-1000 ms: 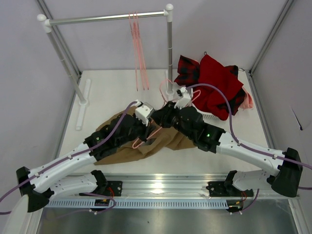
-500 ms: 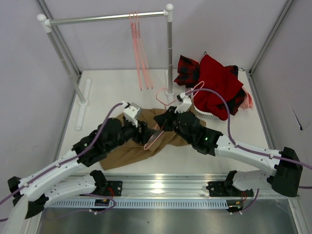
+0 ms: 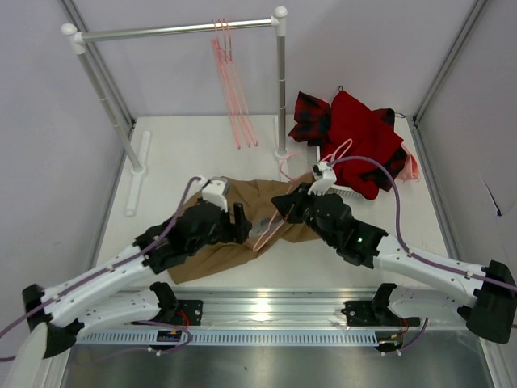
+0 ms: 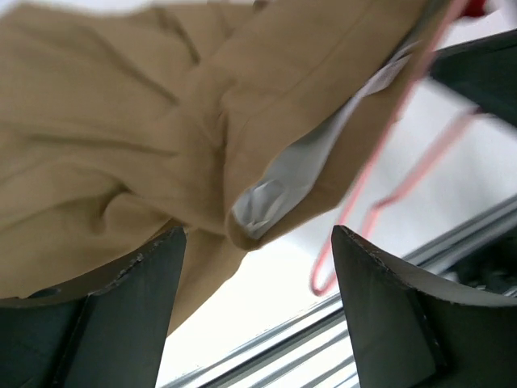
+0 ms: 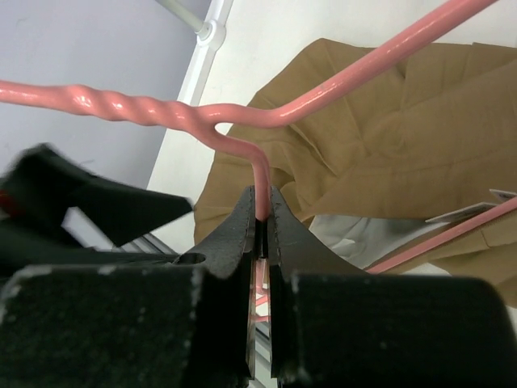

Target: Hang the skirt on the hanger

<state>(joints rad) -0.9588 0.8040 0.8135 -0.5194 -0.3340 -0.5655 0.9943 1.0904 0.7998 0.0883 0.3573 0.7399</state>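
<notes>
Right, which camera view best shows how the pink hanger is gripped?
Right wrist: close up, the fingers pinch the hanger below its twisted neck. Top external shows the hanger small, over the skirt; left wrist shows only part.

From above and behind the near edge, we look down across the whole desk [image 3: 186, 145]. Our left wrist view peers closely past the left tool [image 4: 257, 242] at the skirt [image 4: 121, 145]; our right wrist view, closer still, faces the near left corner. All three share skirt and hanger [image 5: 121, 104].

Clothes rack [image 3: 178, 31], red garment [image 3: 361, 133], plaid cloth [image 3: 310, 109]
</notes>
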